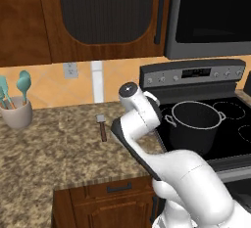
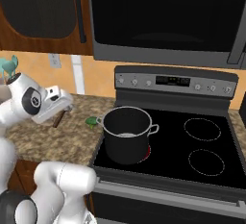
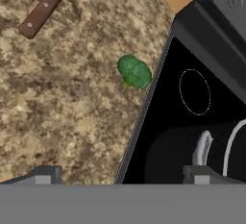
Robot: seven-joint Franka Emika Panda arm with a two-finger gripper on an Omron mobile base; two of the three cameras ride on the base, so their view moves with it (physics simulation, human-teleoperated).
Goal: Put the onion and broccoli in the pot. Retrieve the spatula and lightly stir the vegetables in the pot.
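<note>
The gripper (image 3: 122, 174), jaws spread wide and holding nothing, hangs over the desk (image 3: 62, 107) edge beside the stove, with the broccoli (image 3: 134, 71) lying just left of the cooktop and the spatula (image 3: 47, 6) farther left, away from the pot (image 2: 127, 134).

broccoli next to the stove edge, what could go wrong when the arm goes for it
The broccoli lies on the counter right beside the raised stove edge, so one finger of the open gripper may land on the stove instead of straddling it.

It is small and rounded, so a push could roll it away.

The pot stands close by, and its near handle could be clipped while carrying it over.
</note>
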